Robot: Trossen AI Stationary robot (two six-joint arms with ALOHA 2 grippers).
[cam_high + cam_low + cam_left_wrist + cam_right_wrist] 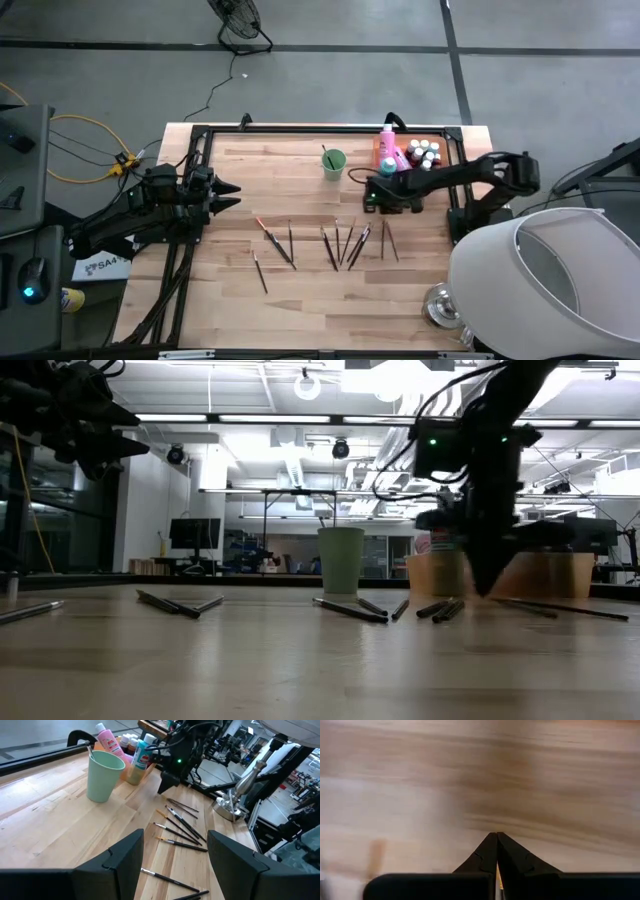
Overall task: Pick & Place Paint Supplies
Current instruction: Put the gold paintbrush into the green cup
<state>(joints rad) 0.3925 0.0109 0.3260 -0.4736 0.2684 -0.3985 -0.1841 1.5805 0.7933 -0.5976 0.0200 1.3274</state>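
Here the right gripper (372, 196) was clenched on a thin brush, tip down just above the table (300, 300) beside the orange tray (378, 152) holding the bottles (425, 152). Brushes (340, 243) lay scattered mid-table; one stood in the green cup (333, 163). The left gripper (232, 195) waited released at the left edge, holding nothing.

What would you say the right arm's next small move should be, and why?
Probably open the jaws to release the held brush, then shift toward the next one. The right gripper points down at bare table beside the orange tray, jaws shut with a thin brush visibly held, while brushes lie scattered just in front. The left gripper waits open at the table's left edge.
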